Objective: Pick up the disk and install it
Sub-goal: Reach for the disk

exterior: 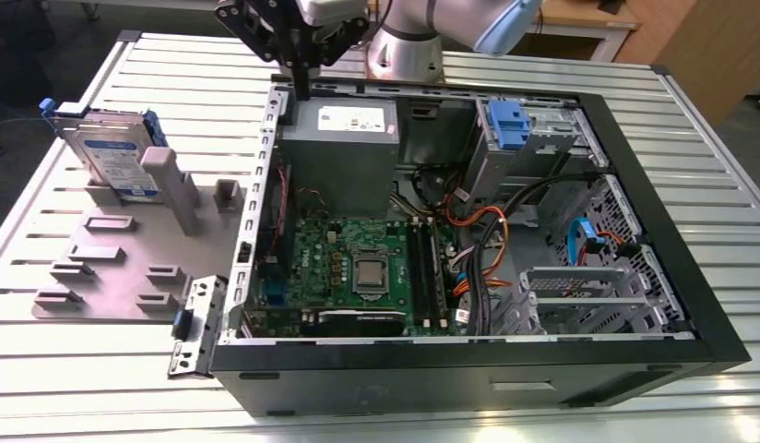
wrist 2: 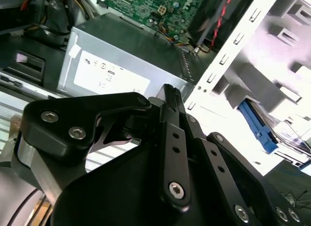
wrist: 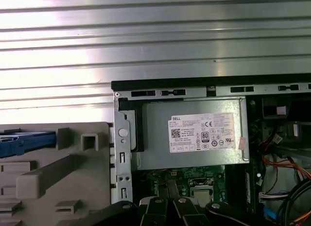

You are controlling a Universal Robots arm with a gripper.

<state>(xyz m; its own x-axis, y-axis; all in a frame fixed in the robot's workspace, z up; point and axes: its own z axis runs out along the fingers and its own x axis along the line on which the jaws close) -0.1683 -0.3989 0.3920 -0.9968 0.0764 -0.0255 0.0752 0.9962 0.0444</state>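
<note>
End effector (exterior: 303, 90) closed, empty, above power supply (exterior: 343, 138). Disk (exterior: 112, 155) stands upright in grey fixture (exterior: 110, 268) on tabletop (exterior: 688, 120), well apart. A good pick likely needs a squared grip across its top edge.

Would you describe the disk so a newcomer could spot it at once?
Find the open computer case; on the exterior view's left lies a grey fixture plate. The disk stands upright at its far end: silver, blue-framed, unlike the grey posts beside it.
</note>
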